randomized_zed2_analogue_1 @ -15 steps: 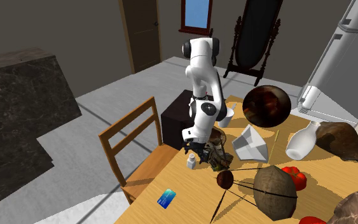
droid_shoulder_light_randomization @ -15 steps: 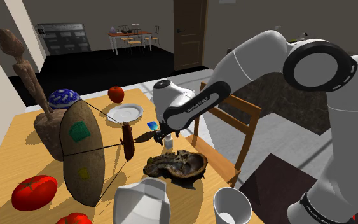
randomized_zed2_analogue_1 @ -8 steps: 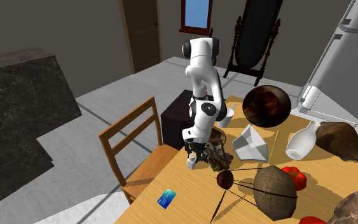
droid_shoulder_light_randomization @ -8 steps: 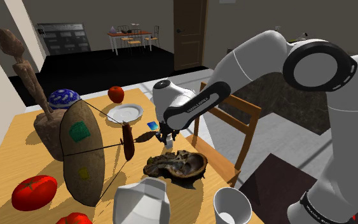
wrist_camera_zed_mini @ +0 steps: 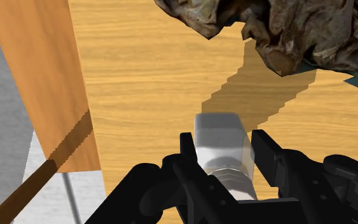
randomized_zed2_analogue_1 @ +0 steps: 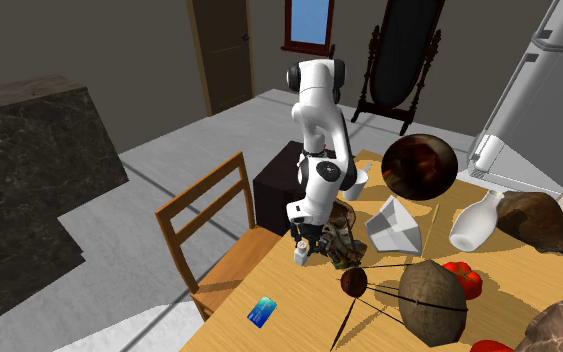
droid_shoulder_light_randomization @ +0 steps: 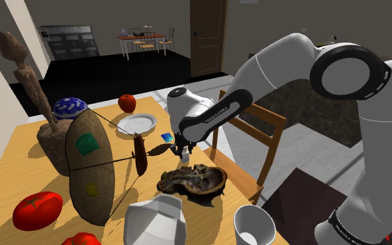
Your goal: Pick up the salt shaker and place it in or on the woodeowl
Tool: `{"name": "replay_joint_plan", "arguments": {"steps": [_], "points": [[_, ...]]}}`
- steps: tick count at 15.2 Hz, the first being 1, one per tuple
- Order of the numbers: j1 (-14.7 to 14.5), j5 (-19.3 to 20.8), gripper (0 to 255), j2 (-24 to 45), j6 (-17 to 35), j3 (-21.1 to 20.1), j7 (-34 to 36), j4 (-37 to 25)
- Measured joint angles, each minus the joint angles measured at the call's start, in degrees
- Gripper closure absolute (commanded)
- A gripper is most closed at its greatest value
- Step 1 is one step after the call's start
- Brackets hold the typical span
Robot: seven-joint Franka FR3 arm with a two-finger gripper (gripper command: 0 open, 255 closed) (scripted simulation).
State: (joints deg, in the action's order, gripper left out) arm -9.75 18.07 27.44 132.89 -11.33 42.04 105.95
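- The gripper (wrist_camera_zed_mini: 224, 145) clasps the white salt shaker (wrist_camera_zed_mini: 219, 135) standing on the desk (wrist_camera_zed_mini: 139, 76).
- Lift it straight up before crossing the rough brown bowl's (wrist_camera_zed_mini: 285, 28) rim.

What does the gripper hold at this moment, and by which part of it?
The salt shaker: the gripper clasps its pale body by two opposite sides, between the fingers.
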Motion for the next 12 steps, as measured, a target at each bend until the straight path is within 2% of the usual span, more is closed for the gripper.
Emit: {"name": "replay_joint_plan", "arguments": {"steps": [12], "points": [[0.61, -2.18, 255, -4.91, -6.3, -1.07, -2.03, -1.6]]}}
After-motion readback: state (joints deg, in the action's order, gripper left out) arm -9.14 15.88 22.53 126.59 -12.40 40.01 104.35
